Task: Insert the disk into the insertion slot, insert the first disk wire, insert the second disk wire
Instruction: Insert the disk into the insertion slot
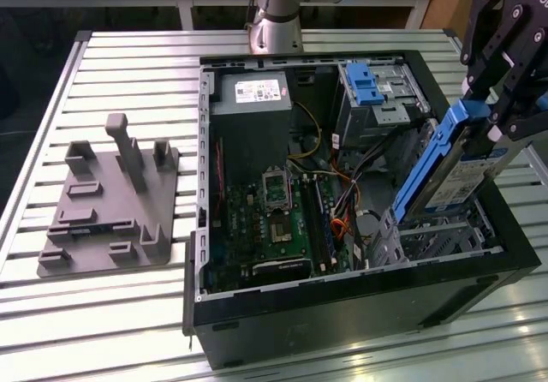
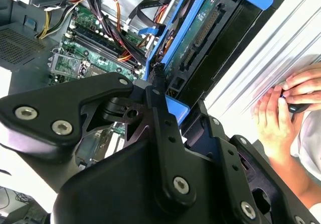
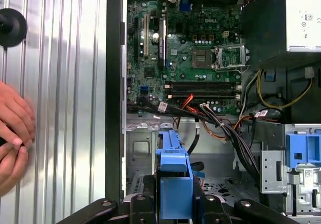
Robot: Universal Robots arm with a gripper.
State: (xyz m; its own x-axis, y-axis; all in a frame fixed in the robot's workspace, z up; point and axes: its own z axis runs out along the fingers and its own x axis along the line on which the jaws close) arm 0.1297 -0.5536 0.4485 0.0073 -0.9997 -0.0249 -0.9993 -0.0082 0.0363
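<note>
Held part open, the tool point(image 1: 490, 112) is clamped on the upper end of the disk point(image 1: 458, 181), which is gripped by its blue carrier frame. The disk is carried about upright, its printed silver face turned toward the exterior view's right. Its lower end is brought down to the mouth of the insertion slot point(image 1: 437, 238), the grey perforated cage at the corner of the computer case point(image 1: 342, 309) that lies toward the exterior view's lower right. Whether that end already touches the cage cannot be told. In the second wrist view the same grip is seen from behind the tool point(image 2: 155, 86), with the disk point(image 2: 200, 30) reaching away over the case. The first step, inserting the disk, is judged to be in hand and not yet done; no disk wire is seen attached. Finishing it is judged to call for the disk to be kept upright, lined up with the cage walls and slid in without fouling the loose cables point(image 1: 342, 204) lying just beside the cage. Further in, the motherboard point(image 1: 265, 219) is seen, and at the far edge of the case the taller bay point(image 1: 368, 86) with its blue latch. The case stands on the ribbed desk point(image 1: 128, 313), where a grey fixture plate point(image 1: 111, 202) lies well apart. A person's hands point(image 2: 286, 108) are rested at the desk edge.
</note>
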